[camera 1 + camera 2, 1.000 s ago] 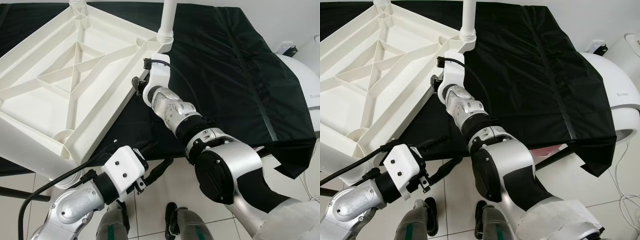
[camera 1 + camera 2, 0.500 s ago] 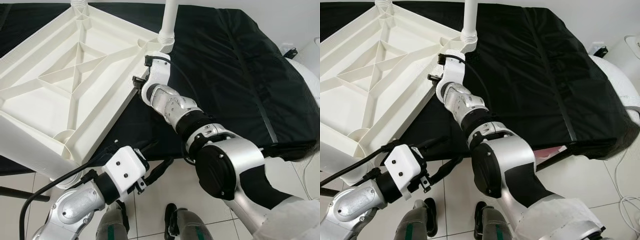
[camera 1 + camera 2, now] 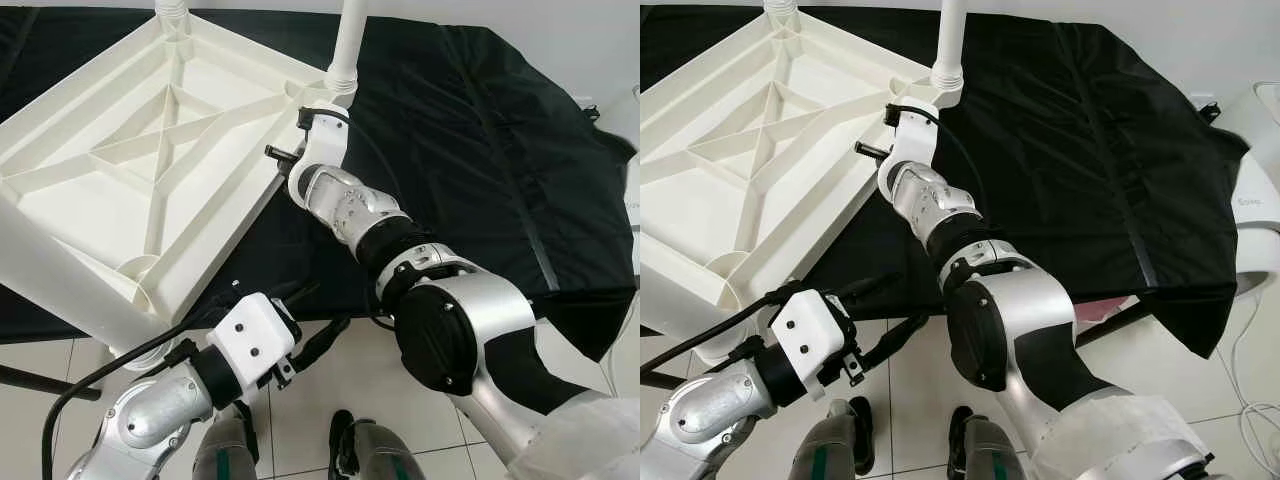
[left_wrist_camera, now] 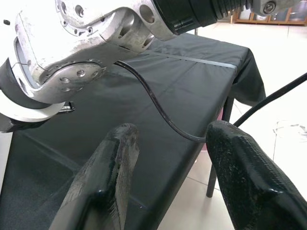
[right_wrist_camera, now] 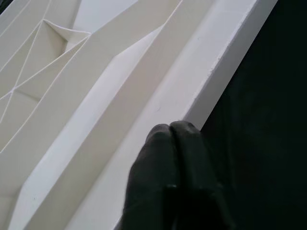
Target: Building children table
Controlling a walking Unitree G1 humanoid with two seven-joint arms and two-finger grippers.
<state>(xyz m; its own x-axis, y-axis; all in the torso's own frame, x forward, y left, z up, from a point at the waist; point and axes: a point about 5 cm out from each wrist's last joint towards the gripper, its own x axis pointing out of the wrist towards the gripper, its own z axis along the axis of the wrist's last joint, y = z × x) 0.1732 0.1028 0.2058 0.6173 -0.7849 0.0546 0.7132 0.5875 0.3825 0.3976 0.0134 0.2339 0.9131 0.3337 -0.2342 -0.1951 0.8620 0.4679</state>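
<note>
I see the white plastic tabletop upside down on the black cloth that covers the work table, ribbed underside up, and it sits on the left half of that surface with its near corner overhanging the front edge. One white leg stands upright in the far right corner socket, another leg in the far left corner. A third white leg runs along the near left, its end at the near corner socket; I can't tell if it is seated.

My right gripper is at the tabletop's right rim, just below the right corner leg. In the right wrist view its two black fingers are pressed together, tips touching the rim edge where the white plastic meets the cloth. Nothing is between them.

My left gripper is held level just above the table's front edge, to the right of the near corner, fingers spread wide and holding nothing. A black cable crosses between them in the wrist view.

White tile floor is below.
</note>
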